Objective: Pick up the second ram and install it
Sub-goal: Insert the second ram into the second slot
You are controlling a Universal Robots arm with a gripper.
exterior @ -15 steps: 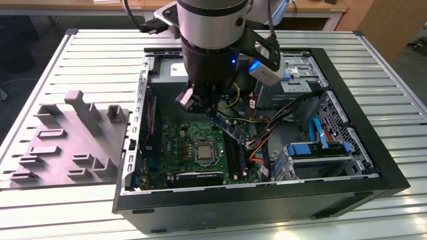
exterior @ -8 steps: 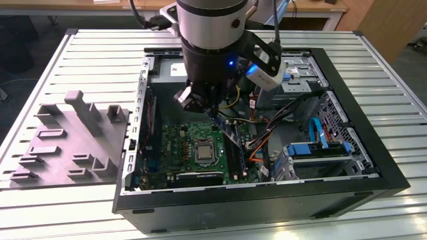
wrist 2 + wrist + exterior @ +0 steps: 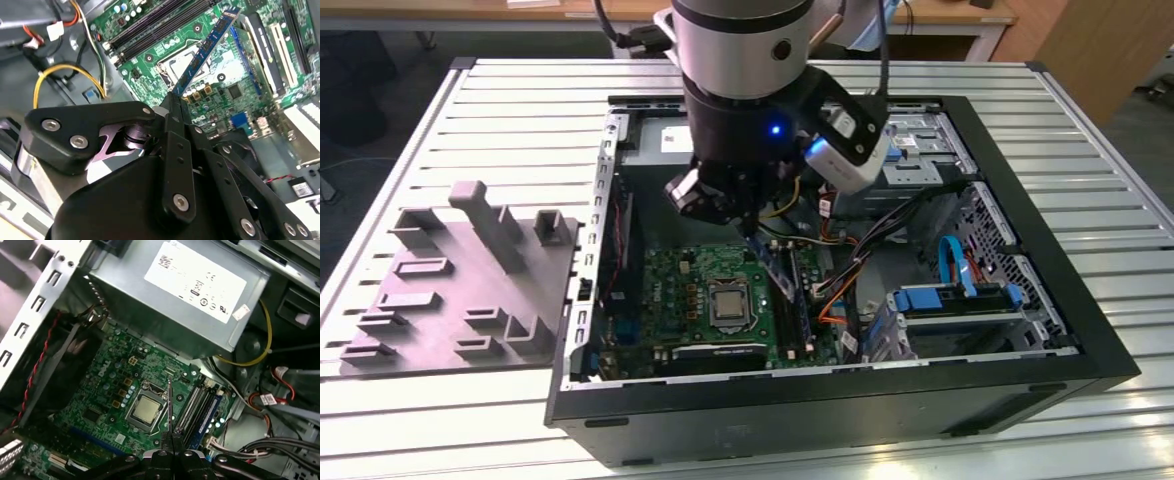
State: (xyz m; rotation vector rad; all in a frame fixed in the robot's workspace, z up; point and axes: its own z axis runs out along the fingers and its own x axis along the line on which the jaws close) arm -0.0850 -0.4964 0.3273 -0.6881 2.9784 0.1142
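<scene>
1. Exterior view: the arm [image 3: 740, 60] comes in from the top edge and drops almost straight down into the open computer case [image 3: 854, 405], which lies on its side on a slatted metal table [image 3: 520, 120]
2. The wrist points downward and the gripper [image 3: 744, 222] hangs inside the case above the upper part of the motherboard [image 3: 687, 290]. It does not touch the board
3. Second wrist view: the black fingers [image 3: 172, 150] are drawn in narrow and pinch one end of the second ram [image 3: 209, 46]. The stick juts out from the fingertips at a slant over the board, with its row of chips facing the camera
4. First wrist view: the same stick shows edge-on as a thin line [image 3: 170, 405] rising from the gripper [image 3: 172, 442]
5. Location of the stick: in the air, clear of the board, over the strip between the processor socket [image 3: 145, 410] and the memory slots [image 3: 192, 405]. It is not seated in any slot
6. A blue strip [image 3: 210, 412] lies along the outer slot; cannot tell what it is
7. The grey power supply [image 3: 190, 295] sits just beyond the board's far edge
8. A grey moulded holder [image 3: 467, 290] rests on the table at the exterior view's left, well apart from the gripper
</scene>
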